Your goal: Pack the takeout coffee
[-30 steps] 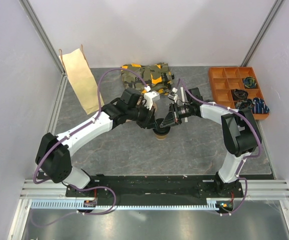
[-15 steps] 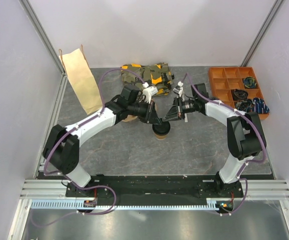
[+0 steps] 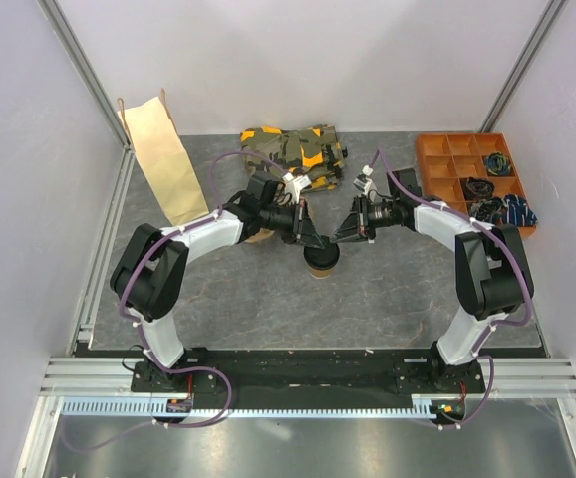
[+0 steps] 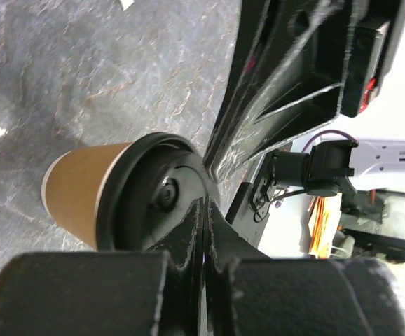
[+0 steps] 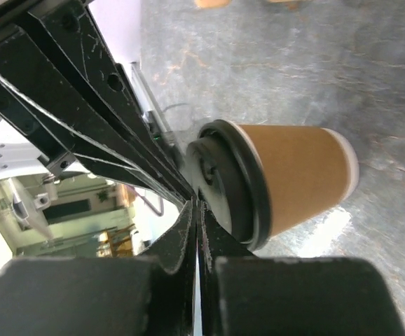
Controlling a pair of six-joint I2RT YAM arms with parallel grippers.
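Note:
The takeout coffee cup (image 3: pixel 320 263) stands upright mid-table, tan with a black lid (image 3: pixel 320 256). My left gripper (image 3: pixel 313 243) is shut, its tips resting on the lid's left side. My right gripper (image 3: pixel 337 238) is shut, its tips at the lid's right side. The two grippers meet tip to tip over the lid. The left wrist view shows the cup (image 4: pixel 76 190), its lid (image 4: pixel 153 199) and my shut left gripper (image 4: pixel 204 204). The right wrist view shows the cup (image 5: pixel 300 175), the lid (image 5: pixel 225 183) and my shut right gripper (image 5: pixel 197 207). Neither gripper holds anything.
A tall tan paper bag (image 3: pixel 163 159) leans at the back left. A brown pulp tray (image 3: pixel 258 237) peeks out behind the left arm. A camouflage cloth (image 3: pixel 293 147) lies at the back. An orange compartment box (image 3: pixel 472 179) sits at the back right.
The left arm has swung in and stretched out flatter, and its gripper tips have come down onto the lid. The right gripper shifted slightly back and right. The cup has stayed put.

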